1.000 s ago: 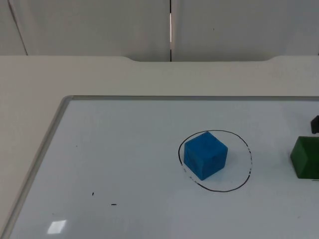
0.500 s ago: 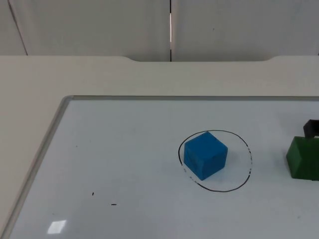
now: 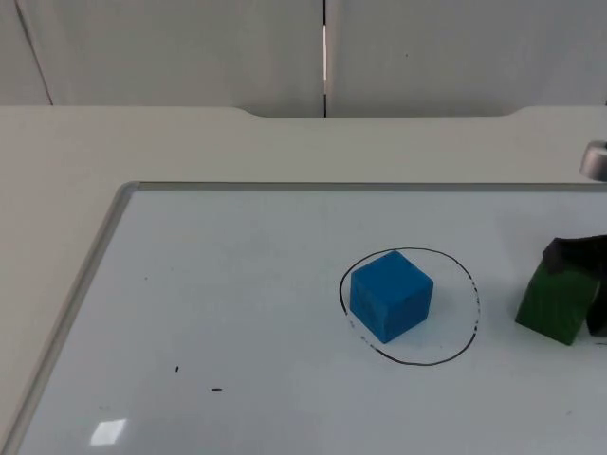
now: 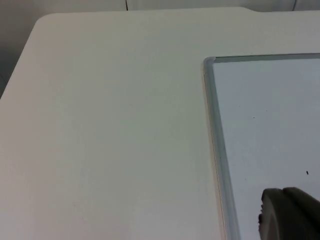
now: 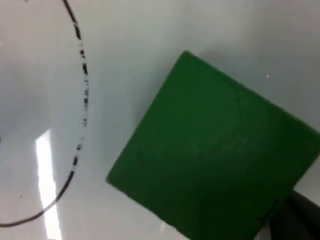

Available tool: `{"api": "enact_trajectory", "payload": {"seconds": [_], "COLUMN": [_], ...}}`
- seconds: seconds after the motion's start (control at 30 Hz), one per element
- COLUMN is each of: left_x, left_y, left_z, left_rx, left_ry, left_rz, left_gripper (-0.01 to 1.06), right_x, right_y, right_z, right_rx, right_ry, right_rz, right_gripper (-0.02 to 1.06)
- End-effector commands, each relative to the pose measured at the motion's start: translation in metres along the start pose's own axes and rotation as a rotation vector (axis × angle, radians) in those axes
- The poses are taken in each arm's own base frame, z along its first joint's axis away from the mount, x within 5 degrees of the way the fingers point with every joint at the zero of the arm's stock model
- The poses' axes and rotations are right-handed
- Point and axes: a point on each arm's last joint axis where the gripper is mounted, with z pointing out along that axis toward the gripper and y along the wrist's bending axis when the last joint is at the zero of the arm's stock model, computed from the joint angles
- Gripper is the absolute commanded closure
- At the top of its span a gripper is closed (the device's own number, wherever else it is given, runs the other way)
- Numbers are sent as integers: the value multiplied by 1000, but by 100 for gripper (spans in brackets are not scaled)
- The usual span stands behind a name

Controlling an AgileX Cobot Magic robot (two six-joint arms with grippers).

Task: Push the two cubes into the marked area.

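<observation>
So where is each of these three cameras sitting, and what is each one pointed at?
Top view: fixed above, looking down and forward at the whiteboard, the blue cube inside the circle, and the green cube with the right gripper behind it.
Left wrist view: on the left arm, facing the table and the whiteboard's corner; its own fingertip shows.
Right wrist view: on the right arm, close on the green cube.
Top and right wrist views share the green cube and circle.

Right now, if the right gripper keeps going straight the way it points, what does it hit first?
The green cube: the right gripper is already right behind it, apparently in contact. Beyond the cube lies the drawn circle with the blue cube inside. Depth at the contact is hard to judge.
</observation>
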Motion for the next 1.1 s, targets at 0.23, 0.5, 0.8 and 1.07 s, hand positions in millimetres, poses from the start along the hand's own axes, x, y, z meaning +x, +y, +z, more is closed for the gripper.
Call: {"api": "enact_trajectory", "payload": {"seconds": [0.23,0.5,0.8,1.07], "left_x": [0,0,0,0], "left_y": [0,0,0,0], "left_z": [1,1,1,1], "left_rx": [-4,-4,-4,-4], "left_ry": [-10,-10,-10,-10], "left_rz": [-3,-3,-3,-3], "left_gripper": [105,105,105,105], "right_x": [-2,-8,-8,-10], "right_y": [3,2,-1,-1], "right_z": [3,7,28,28], "right_rx": [-7,-11,3,-2], "right_ry": [-30,-90,-92,-120], "right_rz": [26,24,48,53], "right_gripper": [104,104,104,104]}}
